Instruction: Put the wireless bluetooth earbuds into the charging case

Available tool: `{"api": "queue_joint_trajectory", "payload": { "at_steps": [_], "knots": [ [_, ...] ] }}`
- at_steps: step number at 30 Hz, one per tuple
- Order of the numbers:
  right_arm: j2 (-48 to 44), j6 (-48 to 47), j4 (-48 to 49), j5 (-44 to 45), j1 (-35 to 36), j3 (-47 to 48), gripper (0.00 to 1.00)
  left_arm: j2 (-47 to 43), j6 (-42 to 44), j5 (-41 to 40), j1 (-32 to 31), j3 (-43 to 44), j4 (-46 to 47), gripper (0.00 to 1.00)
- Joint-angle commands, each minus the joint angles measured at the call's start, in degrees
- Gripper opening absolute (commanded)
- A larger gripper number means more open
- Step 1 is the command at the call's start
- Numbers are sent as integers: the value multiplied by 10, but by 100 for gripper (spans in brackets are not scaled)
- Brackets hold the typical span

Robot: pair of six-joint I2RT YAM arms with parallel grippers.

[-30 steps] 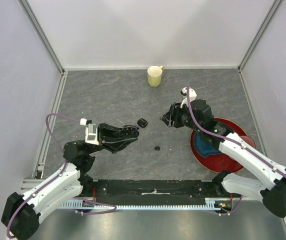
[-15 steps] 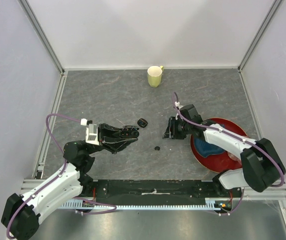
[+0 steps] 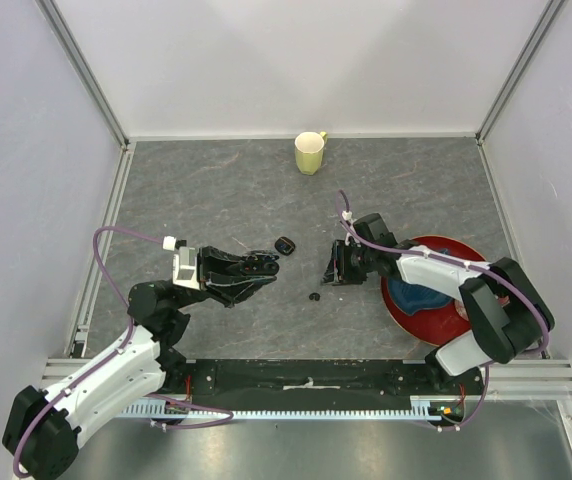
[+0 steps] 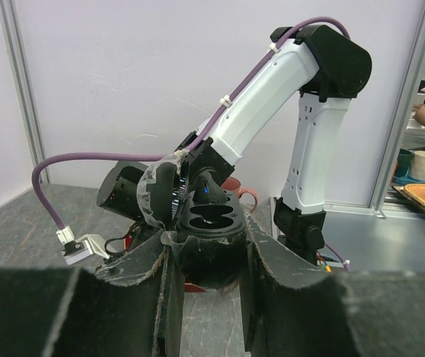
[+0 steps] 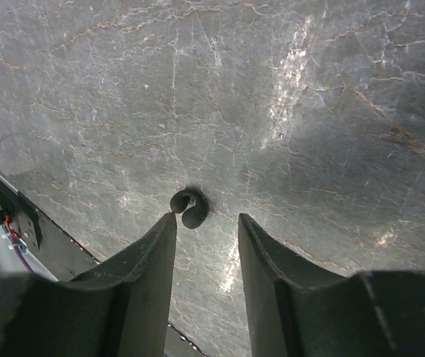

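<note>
My left gripper (image 4: 206,236) is shut on the charging case (image 4: 209,262), a glossy black pod held with its two slots facing up, high above the table (image 3: 259,264). One tiny black curled earbud (image 5: 189,208) lies on the grey table (image 3: 314,296). My right gripper (image 5: 206,220) hangs open just above it, and the earbud sits just past the left fingertip (image 5: 167,223), not between the fingers. From above, the right gripper (image 3: 332,272) is up and right of that earbud. Another small black piece (image 3: 286,245) lies between the two grippers.
A yellow-green mug (image 3: 310,152) stands at the back. A red plate (image 3: 471,262) holding something blue sits under my right arm. The right arm (image 4: 272,111) rises directly behind the case in the left wrist view. Metal rails edge the table.
My right gripper has swung down and toward the near side, lowering over the earbud, and its jaws have narrowed. The left gripper and case have not moved.
</note>
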Motion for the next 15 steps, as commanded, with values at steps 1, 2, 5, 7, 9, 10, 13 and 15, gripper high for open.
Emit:
{"api": "queue_joint_trajectory", "payload": {
  "at_steps": [1,2,5,7,9,10,13,15],
  "knots": [
    [10,1,36,-10,0,-2,47,-7,23,-16,-1,-1,-2,2],
    [12,0,36,-10,0,-2,47,-8,24,-17,-1,-2,-2,2],
    [17,-2,39,-10,1,-5,47,-6,23,-17,-1,-1,-2,2],
    [22,-2,40,-11,0,-6,46,-4,22,-14,-1,2,-2,2],
    [25,-2,44,-14,1,-9,45,-3,22,-14,-1,5,-4,2],
    [26,-3,44,-15,0,-9,45,-1,21,-13,-1,5,-4,2],
    [29,-4,47,-21,0,-9,45,-2,20,-14,-1,5,-4,2],
    [31,-6,47,-24,1,-9,45,0,20,-14,-1,5,-4,2]
  ]
}}
